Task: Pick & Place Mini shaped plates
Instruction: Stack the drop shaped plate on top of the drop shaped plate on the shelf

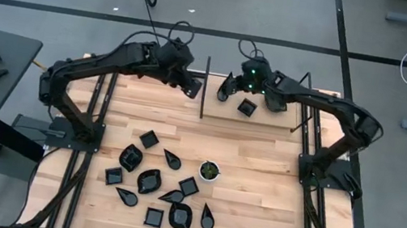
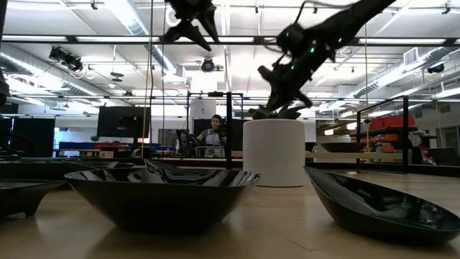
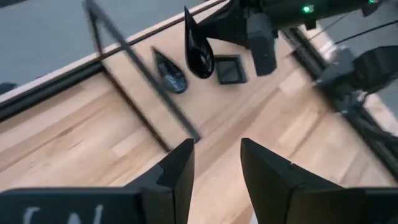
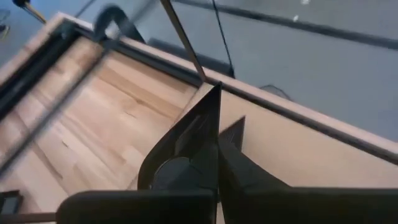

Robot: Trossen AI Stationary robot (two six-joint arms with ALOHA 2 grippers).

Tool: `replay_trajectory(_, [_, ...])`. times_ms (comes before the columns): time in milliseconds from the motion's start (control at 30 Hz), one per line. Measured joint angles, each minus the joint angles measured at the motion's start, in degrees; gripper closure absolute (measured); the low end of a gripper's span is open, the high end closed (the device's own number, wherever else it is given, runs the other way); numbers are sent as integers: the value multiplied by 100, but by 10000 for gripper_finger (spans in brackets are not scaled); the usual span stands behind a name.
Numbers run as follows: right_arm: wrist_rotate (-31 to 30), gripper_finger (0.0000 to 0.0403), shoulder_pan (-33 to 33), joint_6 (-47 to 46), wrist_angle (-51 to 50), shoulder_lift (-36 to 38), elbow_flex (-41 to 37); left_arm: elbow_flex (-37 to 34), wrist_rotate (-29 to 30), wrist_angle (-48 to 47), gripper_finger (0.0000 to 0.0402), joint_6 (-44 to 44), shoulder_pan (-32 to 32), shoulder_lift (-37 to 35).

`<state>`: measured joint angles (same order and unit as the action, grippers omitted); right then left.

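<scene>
My right gripper (image 1: 229,87) hovers over the table's far edge, just right of a black upright divider (image 1: 205,88), and is shut on a glossy black teardrop plate (image 3: 199,46). On the table below it lie another teardrop plate (image 3: 169,71) and a square plate (image 1: 247,107). Several more black plates (image 1: 149,180), square, teardrop and leaf-shaped, lie flat in a cluster near the table's near edge. My left gripper (image 3: 216,144) is open and empty, raised left of the divider. My right gripper (image 4: 217,140) pinches the teardrop plate by its rim (image 4: 208,134) between the two fingers. The plate stands on edge, its pointed tip (image 3: 186,14) up and its rounded end down. It is lifted clear of the table.
A small white cup with green inside (image 1: 209,170) stands just right of the plate cluster. The divider splits the table's far part into two halves. Black frame rails (image 1: 309,147) run along both table sides. Bare wood (image 1: 263,152) lies between the cluster and the far plates.
</scene>
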<state>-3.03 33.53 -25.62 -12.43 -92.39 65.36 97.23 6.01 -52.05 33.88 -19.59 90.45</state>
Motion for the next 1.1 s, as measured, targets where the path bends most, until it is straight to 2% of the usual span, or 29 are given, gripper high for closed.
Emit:
replay_trajectory(133, [306,401,129,37,494,-474,4,0,166,-79,268,20,-7,-33])
replay_trajectory(733, [239,398,208,-166,568,-1245,4,-1,235,-59,269,40,33,-8])
replay_trajectory(933, [38,369,218,-393,644,-1247,6,-2,235,-57,268,44,35,-6])
replay_trajectory(1100, [115,321,249,-387,646,-1238,9,-2,235,-55,268,44,35,-6])
